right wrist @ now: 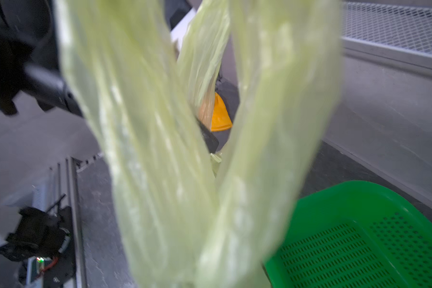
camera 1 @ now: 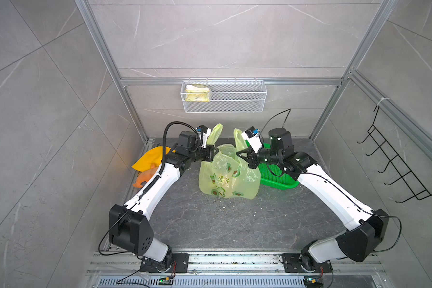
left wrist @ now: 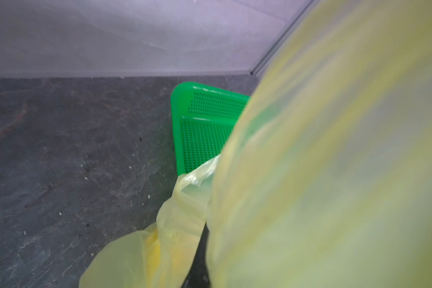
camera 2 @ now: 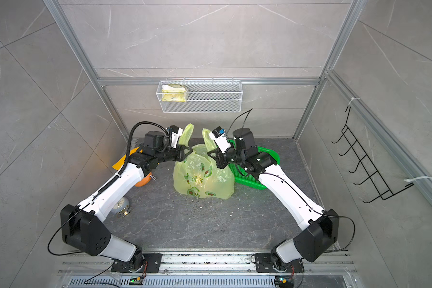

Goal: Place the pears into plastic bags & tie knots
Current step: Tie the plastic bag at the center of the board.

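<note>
– Progress: how do we judge it at this moment?

– We think the filling part is finished. The plastic bag (camera 1: pixel 226 174) stands on the dark table (camera 1: pixel 210 224), just beside the green basket (camera 1: pixel 279 182), and it is round and full. The pears themselves we cannot see clearly through the film, so we only judge that they are inside. The part of the basket which we see has no fruit in it.

– And our claws?

– The left gripper (camera 1: pixel 213 152) is closed tight on the base of the left handle loop (camera 1: pixel 216 132), and the right gripper (camera 1: pixel 242 154) is closed tight on the base of the right handle loop (camera 1: pixel 238 136). Both loops stand up free above the jaws, apart from each other.

– So the knot is not made?

– Not yet. In both top views the two loops are separate, not crossed and not twisted. This is what is left: we must cross the straps, pass one under the other and pull.

– What can go wrong?

– The film is thin and looks slippery, so a strap can slide out from the jaws, or the bag can tip over when we pull to the side.
</note>
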### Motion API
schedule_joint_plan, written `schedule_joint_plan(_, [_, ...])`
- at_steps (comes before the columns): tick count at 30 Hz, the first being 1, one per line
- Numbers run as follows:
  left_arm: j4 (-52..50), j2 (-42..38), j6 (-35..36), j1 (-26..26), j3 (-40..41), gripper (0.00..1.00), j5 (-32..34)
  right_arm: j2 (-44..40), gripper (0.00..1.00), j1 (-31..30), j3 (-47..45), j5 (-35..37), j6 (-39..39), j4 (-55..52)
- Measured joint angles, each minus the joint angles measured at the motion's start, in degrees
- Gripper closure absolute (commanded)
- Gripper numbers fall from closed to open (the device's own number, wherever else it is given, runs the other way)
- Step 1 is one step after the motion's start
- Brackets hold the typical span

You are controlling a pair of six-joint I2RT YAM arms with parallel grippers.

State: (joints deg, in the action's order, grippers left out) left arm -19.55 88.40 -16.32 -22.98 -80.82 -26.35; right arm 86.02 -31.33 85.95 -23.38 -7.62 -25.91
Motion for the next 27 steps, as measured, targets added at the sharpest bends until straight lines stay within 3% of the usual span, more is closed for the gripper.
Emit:
schedule_joint_plan(7, [-9.1, 6.0, 4.0, -1.8, -2.2, 1.00, -11.5, 8.6, 1.00, -4.2, 5.6, 9.1, -13.2, -12.0])
schedule_joint_plan(13, [-11.1, 6.6, 6.4, -2.3, -2.2, 0.99, -16.5, 10.8, 1.00, -4.5, 6.0, 12.1, -17.3, -15.2])
schedule_joint_plan(15, [-10.4, 6.6, 6.9, -2.3, -1.6, 0.82, -17.6, 11.2, 1.00, -4.5, 6.5, 12.0, -17.8, -15.8])
schedule_joint_plan(18, [-9.2, 6.3, 7.3, -2.3, 0.7, 0.66, -19.0, 11.5, 1.00, -4.5, 6.9, 11.8, -18.0, -16.3])
schedule_joint_plan(22, [-6.6, 3.9, 7.9, -2.1, 5.6, 0.49, -20.8, 11.9, 1.00, -4.5, 7.4, 11.3, -18.0, -16.8])
schedule_joint_plan(27, [-1.2, -1.7, 6.9, -0.7, 11.0, 0.37, -24.0, 12.2, 1.00, -4.5, 7.8, 10.5, -18.1, -17.4])
